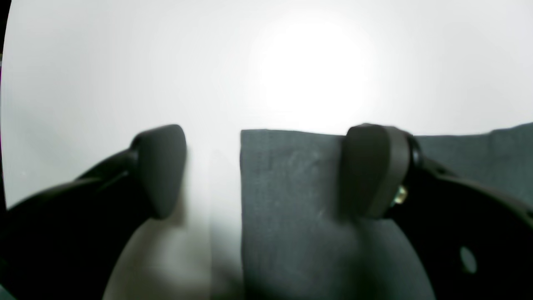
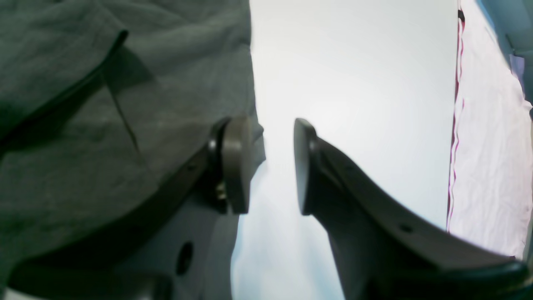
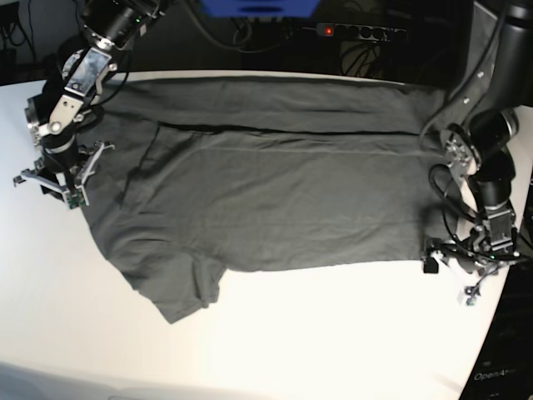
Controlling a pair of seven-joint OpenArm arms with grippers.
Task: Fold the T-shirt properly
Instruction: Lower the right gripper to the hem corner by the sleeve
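Note:
The dark grey T-shirt [image 3: 275,200] lies spread out on the white table [image 3: 316,333], with one sleeve pointing toward the front left. My left gripper [image 3: 454,267] is at the shirt's front right corner. In the left wrist view it [image 1: 266,171] stands wide open, low over the table, with that corner of the T-shirt [image 1: 291,216] between its fingers. My right gripper [image 3: 62,179] is at the shirt's left edge. The right wrist view shows it [image 2: 272,166] open with a narrow gap holding only white table, one pad [image 2: 237,164] over the T-shirt [image 2: 83,125] edge.
A power strip [image 3: 358,32], cables and a blue object [image 3: 258,7] sit behind the table's far edge. A white cloth with a pink edge [image 2: 487,146] lies beyond the table in the right wrist view. The table's rounded edge runs close by my left gripper.

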